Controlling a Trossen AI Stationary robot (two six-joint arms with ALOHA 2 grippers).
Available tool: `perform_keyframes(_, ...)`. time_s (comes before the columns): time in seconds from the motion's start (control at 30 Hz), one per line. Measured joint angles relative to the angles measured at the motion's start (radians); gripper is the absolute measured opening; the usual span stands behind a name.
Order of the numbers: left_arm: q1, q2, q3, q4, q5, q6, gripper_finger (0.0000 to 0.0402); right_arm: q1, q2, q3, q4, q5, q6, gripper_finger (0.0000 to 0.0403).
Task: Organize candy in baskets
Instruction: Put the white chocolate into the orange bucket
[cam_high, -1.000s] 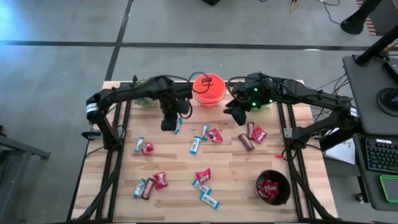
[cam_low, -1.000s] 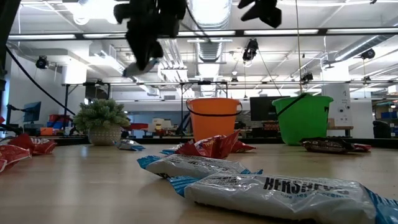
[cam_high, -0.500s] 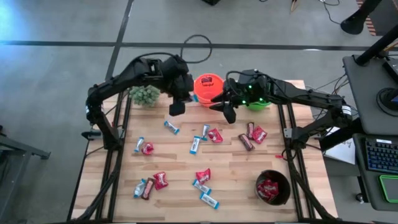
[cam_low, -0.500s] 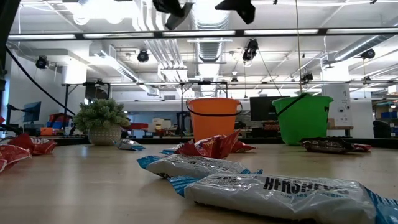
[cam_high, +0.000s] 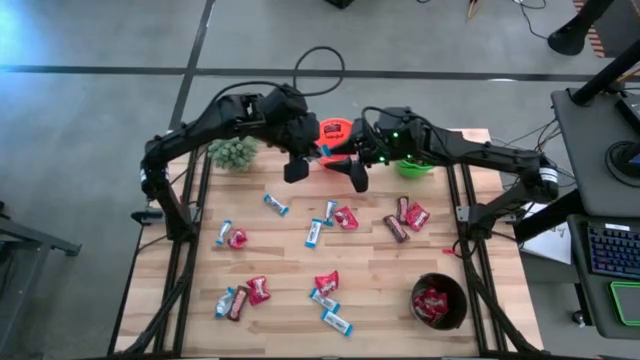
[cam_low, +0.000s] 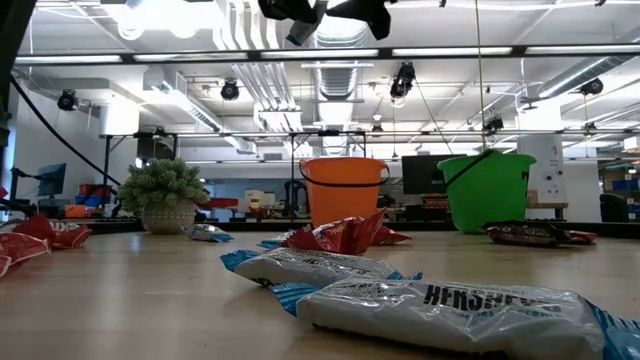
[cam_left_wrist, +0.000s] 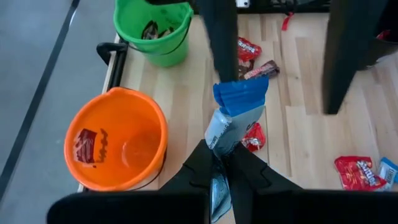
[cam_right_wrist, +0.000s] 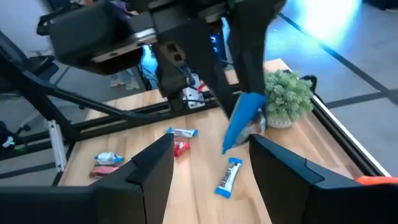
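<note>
Left gripper (cam_left_wrist: 219, 163) fingers clamped on a blue-and-white bar (cam_left_wrist: 235, 115), held up beside the orange basket (cam_left_wrist: 115, 145) (one red packet inside), right gripper (cam_right_wrist: 211, 158) fingers partly open just before the bar, other candy (cam_high: 325, 281) scattered over the desk (cam_high: 280, 250), green basket (cam_left_wrist: 152, 28) nearby.

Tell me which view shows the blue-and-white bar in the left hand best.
Left wrist view: the blue-and-white bar fills mid-frame, pinched in the left hand. Right wrist view shows it edge-on; high view only a speck; low view a sliver.
</note>
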Motion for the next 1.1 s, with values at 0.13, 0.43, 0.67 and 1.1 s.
perform_keyframes(0.13,0.0,0.003,0.0,0.005,0.001,-0.001,0.0001,-0.008,0.022,0.0,0.019,0.01,-0.019,0.0199)
perform_keyframes(0.43,0.0,0.003,0.002,0.023,0.004,-0.001,0.0001,-0.032,0.05,0.0,0.066,0.032,-0.041,0.0197)
perform_keyframes(0.67,0.0,0.003,0.002,0.027,0.003,0.0,0.0001,-0.036,0.051,0.0,0.087,0.031,-0.049,0.0159)
perform_keyframes(1.1,0.001,0.003,0.002,0.019,0.002,0.003,0.0001,-0.036,0.051,0.0,0.08,0.03,-0.04,0.0017)
